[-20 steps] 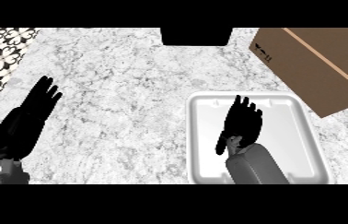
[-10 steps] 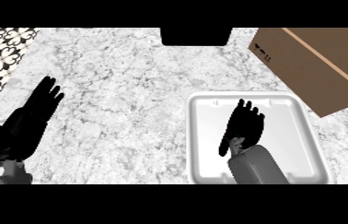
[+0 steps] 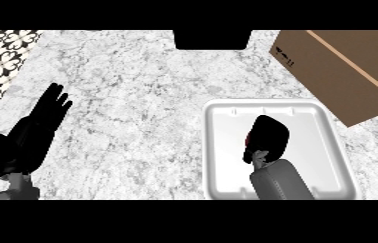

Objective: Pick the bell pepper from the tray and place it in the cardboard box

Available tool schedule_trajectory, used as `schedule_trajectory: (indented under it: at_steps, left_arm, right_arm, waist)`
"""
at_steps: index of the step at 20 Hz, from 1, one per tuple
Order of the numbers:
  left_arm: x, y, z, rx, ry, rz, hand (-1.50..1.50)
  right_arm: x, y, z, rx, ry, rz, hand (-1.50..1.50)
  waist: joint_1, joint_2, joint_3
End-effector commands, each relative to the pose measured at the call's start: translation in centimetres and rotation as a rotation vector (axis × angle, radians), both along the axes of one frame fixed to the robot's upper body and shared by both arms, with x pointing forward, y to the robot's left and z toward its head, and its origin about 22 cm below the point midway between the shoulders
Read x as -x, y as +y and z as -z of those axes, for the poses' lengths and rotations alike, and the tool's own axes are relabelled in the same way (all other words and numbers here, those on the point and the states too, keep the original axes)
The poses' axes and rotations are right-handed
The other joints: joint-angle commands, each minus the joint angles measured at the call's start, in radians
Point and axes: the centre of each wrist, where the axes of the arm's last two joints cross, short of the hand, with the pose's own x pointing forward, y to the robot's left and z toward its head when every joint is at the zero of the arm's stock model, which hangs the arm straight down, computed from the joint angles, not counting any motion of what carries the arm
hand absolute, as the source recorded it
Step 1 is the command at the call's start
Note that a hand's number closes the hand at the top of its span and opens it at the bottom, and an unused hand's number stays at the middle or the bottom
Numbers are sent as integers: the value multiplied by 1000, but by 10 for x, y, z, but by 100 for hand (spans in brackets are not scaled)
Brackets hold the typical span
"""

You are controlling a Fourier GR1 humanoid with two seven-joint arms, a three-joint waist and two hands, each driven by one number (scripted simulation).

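So the right hand (image 3: 267,137) is down inside the white tray (image 3: 221,152), fingers curled over and closed around something. You can just catch a sliver of red at its left edge, which looks like the bell pepper (image 3: 250,138), mostly hidden under the hand and low in the tray's middle. The cardboard box (image 3: 332,72) sits at the far right of the marble table (image 3: 133,97), just beside the tray's upper right corner. The left hand (image 3: 40,124) is resting open at the left edge, fingers straight and pointing up.
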Motion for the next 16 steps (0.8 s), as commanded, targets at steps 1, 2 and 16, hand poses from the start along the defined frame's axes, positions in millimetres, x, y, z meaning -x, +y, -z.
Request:
schedule_trajectory:
  at_steps: [1, 2, 16]
  left_arm:
    - [-3, 15, -30, 2, 6, -3, 0]
    - [-2, 1, -12, -5, -23, -4, 0]
    - [-6, -15, -7, 15, -24, 52, 0]
  right_arm:
    - [-13, 23, -14, 53, 11, 59, 150]
    - [6, 18, 7, 52, 9, 45, 150]
    - [-99, -80, -53, -175, -72, -508, 150]
  waist:
    - [7, 0, 0]
    - [1, 0, 0]
    - [41, 13, 2]
